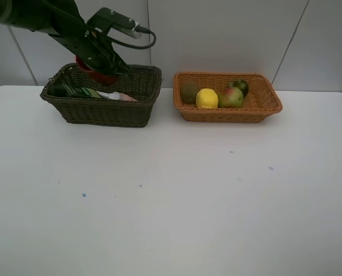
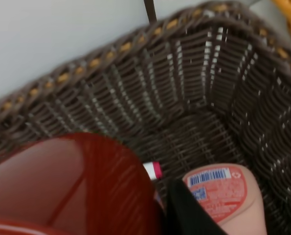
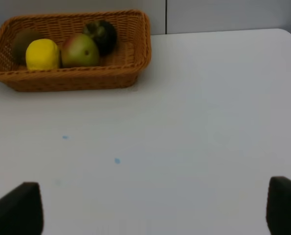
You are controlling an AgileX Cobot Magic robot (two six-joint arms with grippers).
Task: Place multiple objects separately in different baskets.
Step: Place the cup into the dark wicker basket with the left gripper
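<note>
- The white table fills the lower part of the high view, bare but for a few small blue specks.
- The right gripper hangs over that open table; its two dark fingertips stand far apart at the bottom corners of its wrist view, holding nothing.
- In the upper right of the high view sits the shallow light orange-tan wicker basket. Inside, from left to right, lie a brown kiwi, a yellow lemon, a green-red apple and, just behind the apple, a dark green round fruit.
- In the upper left sits the deeper dark olive-brown wicker basket. A dark green bottle lies at its left end, a pink bottle near the middle, with the pink-tipped end of a white marker beside it.
- The left gripper is over this basket, jaws clamped on a glossy red cup at rim height.
</note>
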